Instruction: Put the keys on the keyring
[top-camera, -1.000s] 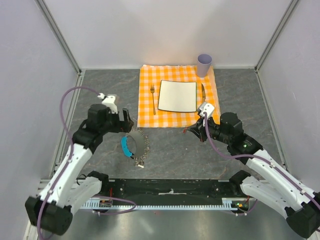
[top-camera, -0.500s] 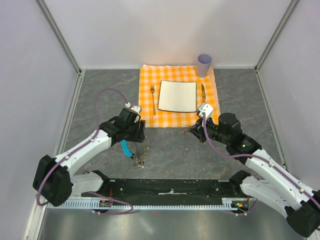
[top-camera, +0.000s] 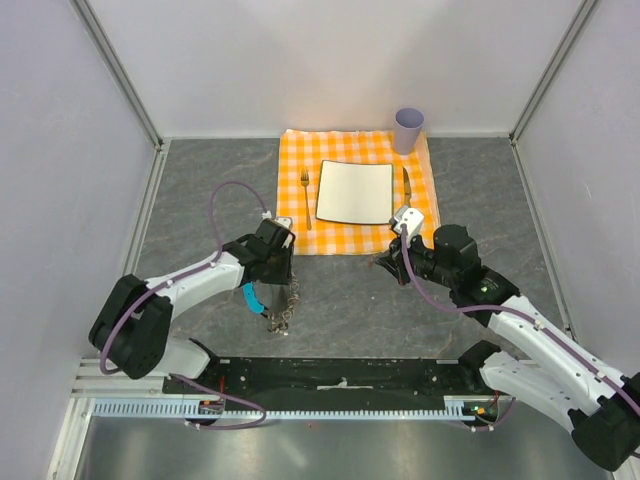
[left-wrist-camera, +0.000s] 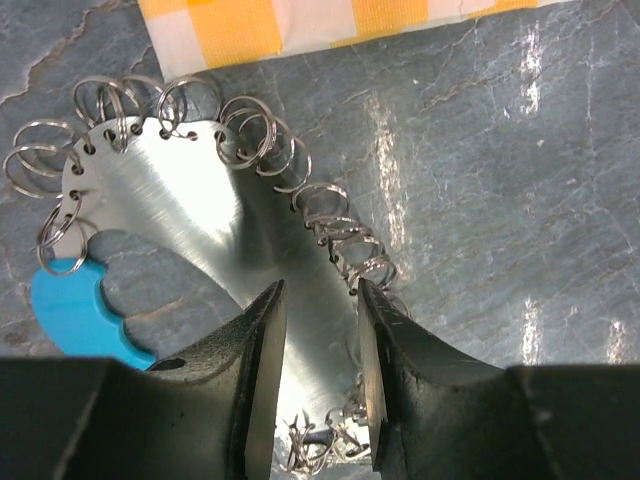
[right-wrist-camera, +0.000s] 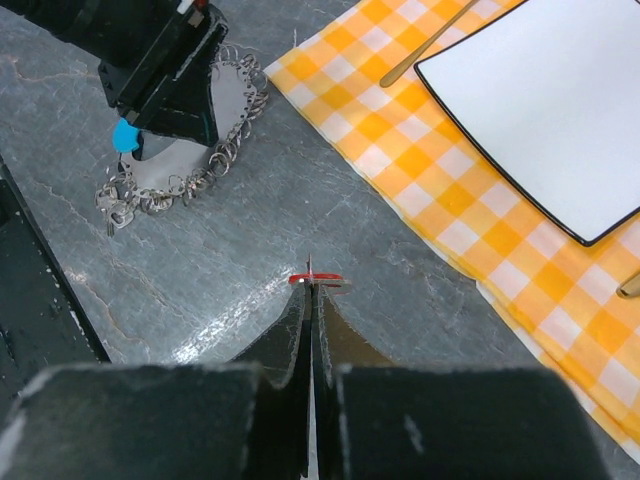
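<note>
We count one red-headed metal key at the tips of the right gripper and one silvery keyring plate with blue tab under the left gripper. Beyond them are one orange checked cloth, one square white plate, one metal fork, one metal knife and one lilac cup.

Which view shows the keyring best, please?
The left wrist view: the keyring fills it, its split rings and blue tab distinct. The top external view shows it small, partly under the left arm; the right wrist view, distant.

The left pincer has swung down over the keyring, its jaws narrowing astride its edge.
</note>
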